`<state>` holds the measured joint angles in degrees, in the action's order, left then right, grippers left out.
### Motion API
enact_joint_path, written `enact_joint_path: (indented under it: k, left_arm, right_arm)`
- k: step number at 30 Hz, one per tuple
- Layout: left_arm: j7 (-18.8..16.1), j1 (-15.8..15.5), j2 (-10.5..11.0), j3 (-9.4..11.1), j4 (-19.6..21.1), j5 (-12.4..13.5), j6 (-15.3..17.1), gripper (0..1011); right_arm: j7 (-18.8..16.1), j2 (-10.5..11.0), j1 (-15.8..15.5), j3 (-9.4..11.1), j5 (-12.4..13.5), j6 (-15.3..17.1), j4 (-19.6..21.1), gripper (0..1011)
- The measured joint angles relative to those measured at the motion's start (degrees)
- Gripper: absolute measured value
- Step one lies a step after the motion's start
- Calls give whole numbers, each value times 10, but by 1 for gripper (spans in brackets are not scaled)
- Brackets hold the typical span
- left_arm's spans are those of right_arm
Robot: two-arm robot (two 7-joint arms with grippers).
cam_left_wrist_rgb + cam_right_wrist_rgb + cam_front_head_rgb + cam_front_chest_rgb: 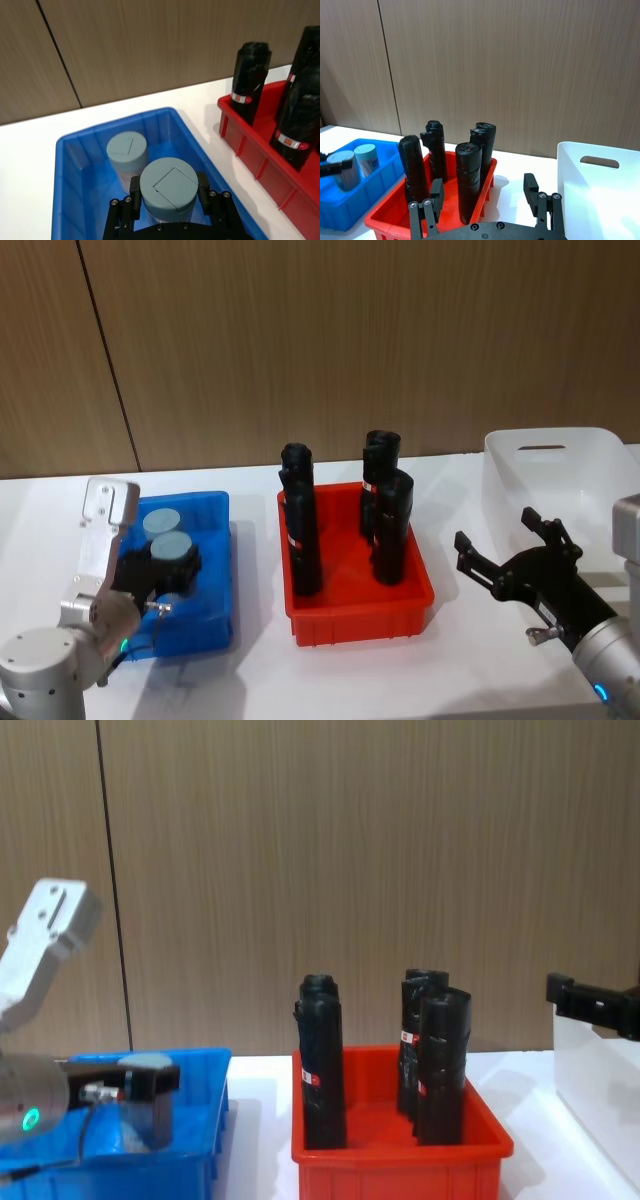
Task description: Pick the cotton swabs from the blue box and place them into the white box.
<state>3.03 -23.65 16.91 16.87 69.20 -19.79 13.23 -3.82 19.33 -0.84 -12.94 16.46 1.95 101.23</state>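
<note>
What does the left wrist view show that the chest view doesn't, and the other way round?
Left wrist view: the far cotton swab jar and both lid tops. Chest view: the right claw near the white box. Both: the left claw gripping the near cotton swab jar, the blue box, the red bin and black rolls.

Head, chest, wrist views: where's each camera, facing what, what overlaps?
Head: high, looking down on shallow bright blue plastic bin, red plastic bin, translucent white plastic bin; left gripper, right gripper show.
Chest: low, looking across the table; grippers enter at both edges.
Left wrist: over blue bin; own fingers grip a clear, pale-blue-lidded swab jar.
Right wrist: faces black wrapped rolls; own fingers open.
Shared: red bin in all four.
</note>
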Motion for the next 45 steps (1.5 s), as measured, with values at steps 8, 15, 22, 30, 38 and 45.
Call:
enact_joint_path:
  k: [8, 15, 22, 30, 38, 45]
  left_arm:
    - [16, 5, 9, -3, 64, 21, 21, 668]
    - [47, 4, 15, -4, 119, 29, 38, 669]
    - [90, -3, 15, -5, 156, 21, 47, 669]
    - [136, -16, 9, -3, 179, 0, 51, 669]
    - [188, -35, -5, 3, 187, -23, 53, 669]
    - [228, -55, -19, 10, 173, -35, 58, 669]
  right_arm:
    - [0, 0, 0, 0, 0, 0, 0, 1002]
    - [0, 0, 0, 0, 0, 0, 0, 1002]
    - [0, 0, 0, 0, 0, 0, 0, 1002]
    - [0, 0, 0, 0, 0, 0, 0, 1002]
    - [0, 0, 0, 0, 0, 0, 0, 1002]
    - [0, 0, 0, 0, 0, 0, 0, 1002]
